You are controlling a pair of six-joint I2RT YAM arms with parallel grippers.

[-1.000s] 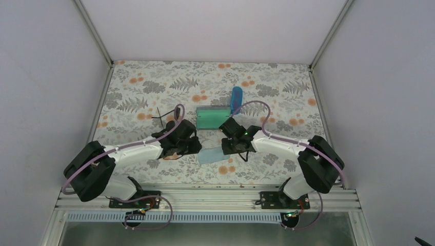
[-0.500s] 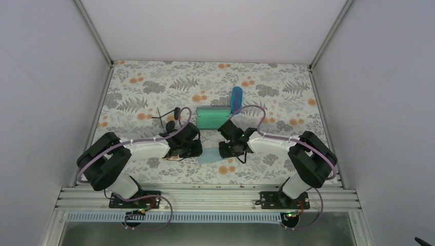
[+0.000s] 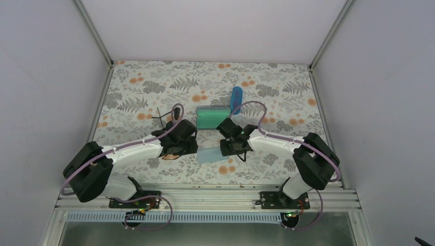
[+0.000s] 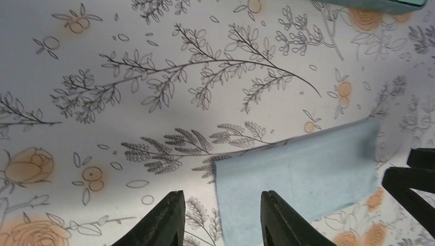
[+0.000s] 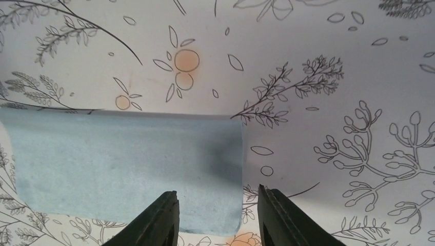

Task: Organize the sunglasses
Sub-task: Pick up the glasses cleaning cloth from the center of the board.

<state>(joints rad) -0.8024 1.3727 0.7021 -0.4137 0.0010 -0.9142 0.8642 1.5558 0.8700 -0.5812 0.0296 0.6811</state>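
**HANDLING.** Both pairs are judged light, thin-framed and fragile at the hinges. Lenses are prob. slick and easily scratched. Hold is best taken at the bridge, or on a temple close to the hinge, never on a lens. Only a light squeeze is advised.

**LOOK / POSITION.** The black pair (image 3: pixel 161 116) is seen as a dark lens and thin dark lines on the desk (image 3: pixel 154 82), left of the green case (image 3: pixel 214 117) and just beyond the L tool (image 4: pixel 221 197). The pink pair (image 3: pixel 170 156) is mostly hidden at that tool's near edge. Only a reddish bit is shown, so ID is not certain.

**TOOLS.** L tool and R tool (image 5: pixel 218 192): jaws stand apart w/ nothing between them. Both are poised over the cloth (image 3: pixel 208 155), one at each end. Neither pair is gripped.
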